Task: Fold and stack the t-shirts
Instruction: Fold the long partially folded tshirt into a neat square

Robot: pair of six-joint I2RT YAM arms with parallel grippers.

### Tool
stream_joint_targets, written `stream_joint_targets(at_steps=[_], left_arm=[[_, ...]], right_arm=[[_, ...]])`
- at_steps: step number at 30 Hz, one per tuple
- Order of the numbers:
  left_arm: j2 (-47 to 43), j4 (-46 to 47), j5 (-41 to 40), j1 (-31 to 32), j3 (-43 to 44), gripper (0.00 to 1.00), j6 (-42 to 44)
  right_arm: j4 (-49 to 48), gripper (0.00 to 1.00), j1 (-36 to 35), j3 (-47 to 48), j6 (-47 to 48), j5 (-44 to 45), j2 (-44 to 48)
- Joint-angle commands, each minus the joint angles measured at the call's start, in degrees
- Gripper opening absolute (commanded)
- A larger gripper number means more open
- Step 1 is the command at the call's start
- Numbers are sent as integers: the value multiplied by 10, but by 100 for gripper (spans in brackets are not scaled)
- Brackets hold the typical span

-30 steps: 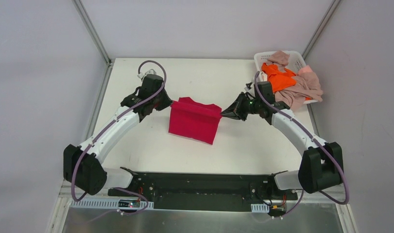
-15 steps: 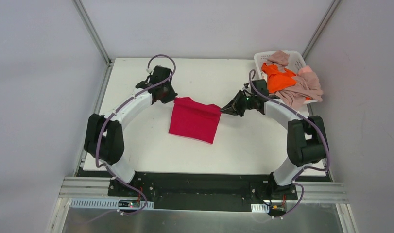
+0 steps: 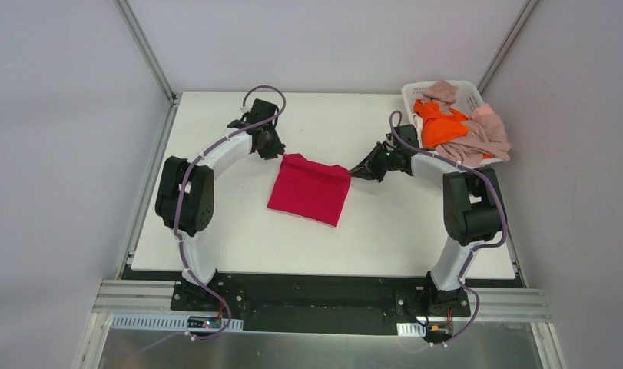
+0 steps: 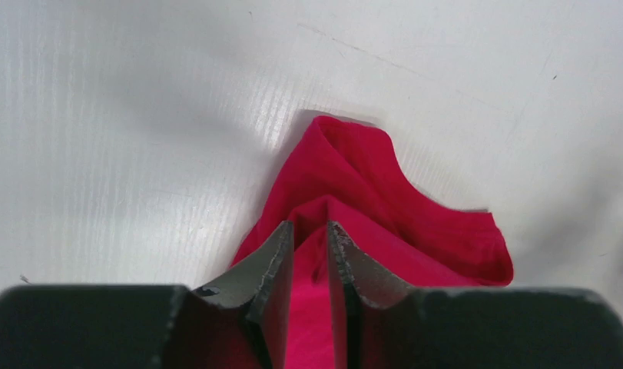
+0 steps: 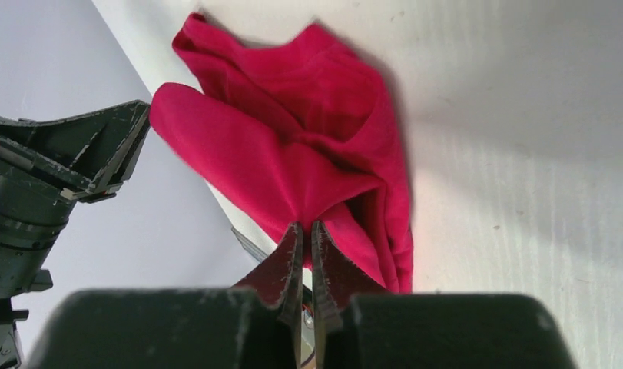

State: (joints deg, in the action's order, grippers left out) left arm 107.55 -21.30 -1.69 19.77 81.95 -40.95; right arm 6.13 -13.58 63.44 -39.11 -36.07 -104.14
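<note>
A folded crimson-red t-shirt (image 3: 309, 192) lies on the white table (image 3: 216, 223), mid-table, its far edge raised. My left gripper (image 3: 276, 151) is at its far left corner. In the left wrist view the left gripper (image 4: 309, 227) stands open by a narrow gap, with a raised ridge of the red t-shirt (image 4: 369, 177) at the tips. My right gripper (image 3: 359, 170) is at the far right corner. The right wrist view shows the right gripper (image 5: 306, 227) shut on a pinched fold of the red t-shirt (image 5: 293, 138). An orange t-shirt (image 3: 440, 123) and pink-beige t-shirts (image 3: 485, 134) are heaped at the far right.
A white plastic basket (image 3: 412, 92) at the table's far right corner holds the heap, and pink cloth spills over its right side. Grey walls and metal frame posts (image 3: 147, 54) close the table in on three sides. Both arms reach far across the table.
Both arms have stretched farther from their bases, carrying the shirt's far corners slightly away. The left jaws, shut before, have parted a little. The right grip is unchanged.
</note>
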Motion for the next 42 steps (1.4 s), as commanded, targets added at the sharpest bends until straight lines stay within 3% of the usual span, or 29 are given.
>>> stream_joint_targets(at_steps=[1,2,4,6,7,11,20,24,35,42], left_arm=[[8,6,-17,-13,35,30,22],[6,6,-18,-14,36,38,26],[-9,6,-17,-13,37,64,39],[-27,6,-8,-13,33,81,49],[-37,6,-1,-13,29,88,51],[-62,6,61,-10,10,99,60],[-67,5,156,-11,-49,99,128],[-70,14,221,-1,-48,99,123],[-5,72,282,7,-52,99,87],[44,88,259,7,-70,99,73]], right_arm=[[-1,13,9,38,-8,43,-3],[8,26,9,47,-4,47,-4],[43,70,9,66,12,57,1],[58,96,9,67,18,78,19],[61,99,9,61,18,88,30],[75,100,3,27,21,122,82],[78,100,-67,-15,64,81,149],[27,100,-93,-35,47,85,155],[-5,100,-88,66,45,114,15],[4,99,-62,129,60,108,-85]])
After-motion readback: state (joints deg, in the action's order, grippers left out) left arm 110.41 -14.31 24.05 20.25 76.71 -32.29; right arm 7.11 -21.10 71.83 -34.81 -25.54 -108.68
